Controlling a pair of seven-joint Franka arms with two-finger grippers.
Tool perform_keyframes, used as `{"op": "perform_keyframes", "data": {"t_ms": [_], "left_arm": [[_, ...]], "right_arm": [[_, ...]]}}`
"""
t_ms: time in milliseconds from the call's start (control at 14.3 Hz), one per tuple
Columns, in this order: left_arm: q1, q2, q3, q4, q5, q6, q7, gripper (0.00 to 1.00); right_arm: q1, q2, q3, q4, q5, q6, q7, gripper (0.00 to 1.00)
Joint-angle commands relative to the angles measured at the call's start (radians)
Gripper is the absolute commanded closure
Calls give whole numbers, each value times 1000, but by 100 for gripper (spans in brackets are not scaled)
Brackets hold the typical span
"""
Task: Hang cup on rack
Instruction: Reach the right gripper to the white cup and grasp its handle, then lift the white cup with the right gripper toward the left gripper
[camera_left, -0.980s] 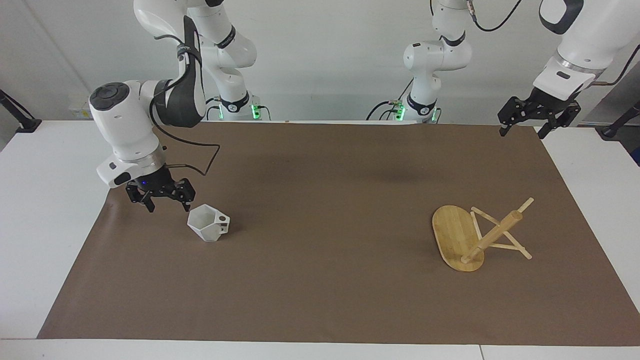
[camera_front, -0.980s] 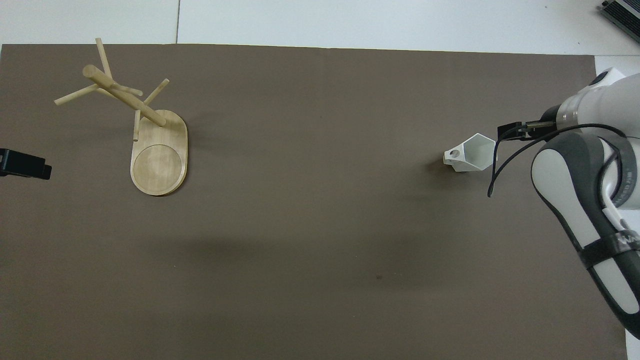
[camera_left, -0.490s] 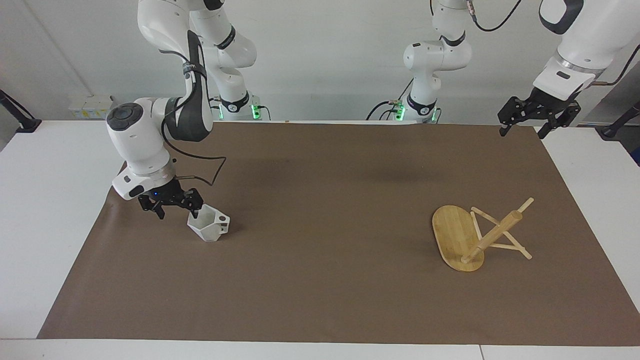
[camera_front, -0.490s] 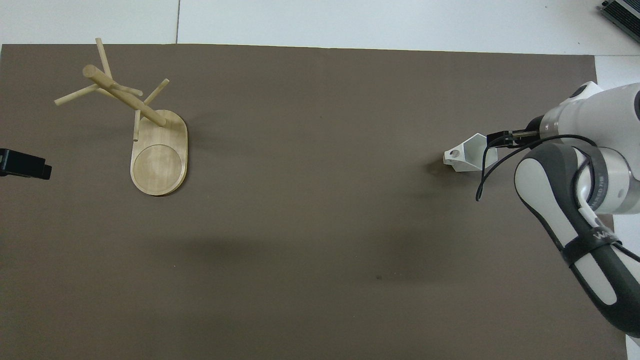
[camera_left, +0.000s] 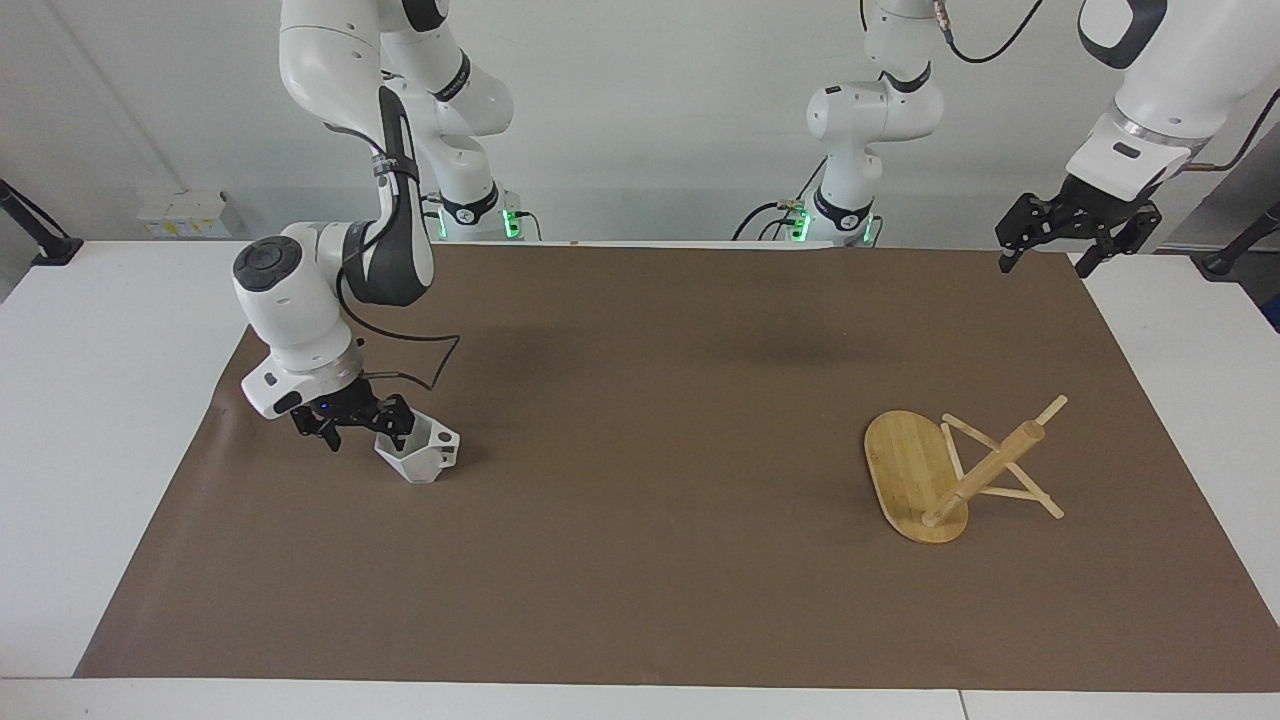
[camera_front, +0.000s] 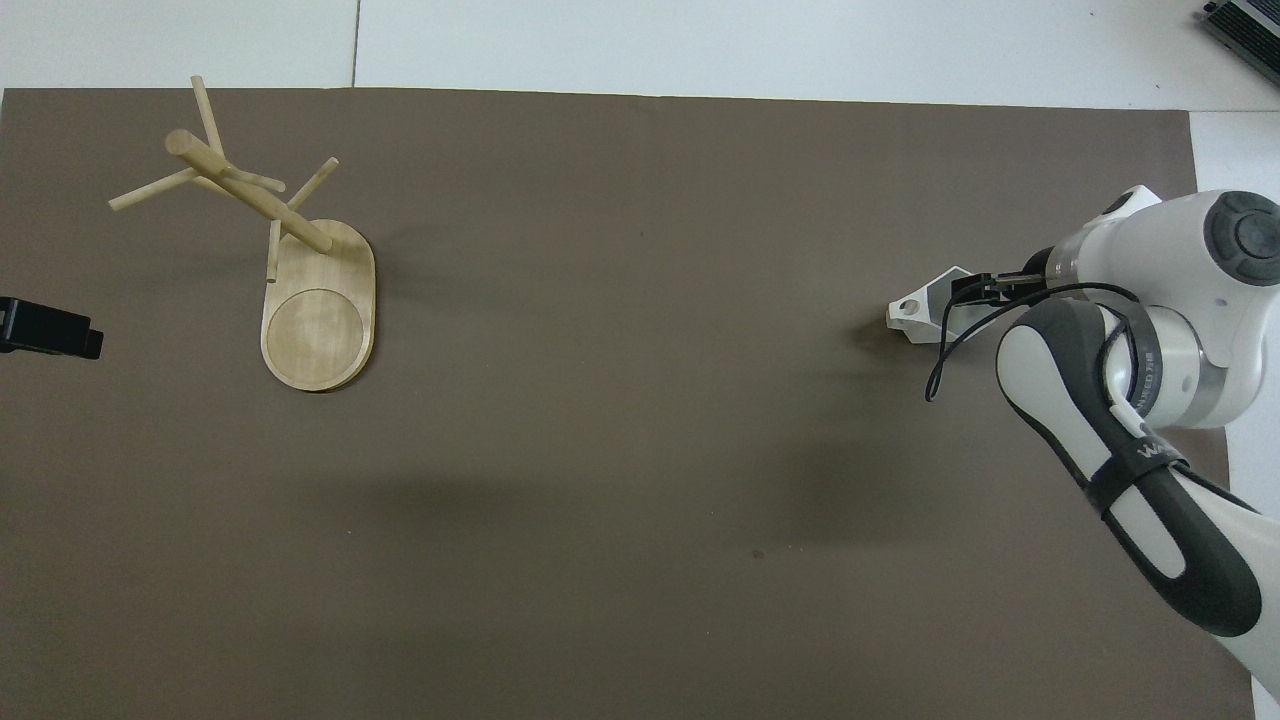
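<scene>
Cup grasp starting, nothing hung yet
Right gripper (camera_left: 362, 424) open astride white faceted cup's (camera_left: 420, 453) rim; bamboo mug tree (camera_left: 955, 466) bare; left gripper (camera_left: 1075, 232) waits, open.

A robotics lab — two white Franka arms (camera_left: 330, 250) are mounted at the edge of a white tabletop (camera_left: 90, 400), green status lights (camera_left: 512, 218) glowing at their bases and black cables (camera_left: 790, 215) trailing from them. A brown paper sheet (camera_left: 650, 450) covers the work area, and plain white walls (camera_left: 650, 100) stand around it — no household furnishings, only test equipment.
</scene>
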Motion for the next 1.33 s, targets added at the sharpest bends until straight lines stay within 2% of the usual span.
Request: {"op": "perform_keyframes", "data": {"t_ms": [0, 280, 630, 700, 1050, 1260], "left_arm": [[12, -18, -4, -18, -18, -8, 16, 0], [12, -18, -4, -18, -18, -8, 16, 0], [12, -18, -6, -18, -18, -8, 16, 0], [12, -18, -4, -18, -18, -8, 16, 0], [12, -18, -4, -18, -18, -8, 16, 0], [12, -18, -4, -18, -18, -8, 16, 0]], "right_arm": [[-7, -5, 8, -10, 4, 18, 30, 15], [-7, -5, 8, -7, 4, 9, 32, 47], [-8, -5, 8, -3, 4, 1, 30, 96], [-8, -5, 8, -2, 4, 1, 30, 100], [-8, -8, 8, 9, 4, -26, 32, 100], [-8, -23, 31, 78, 4, -170, 30, 100]]}}
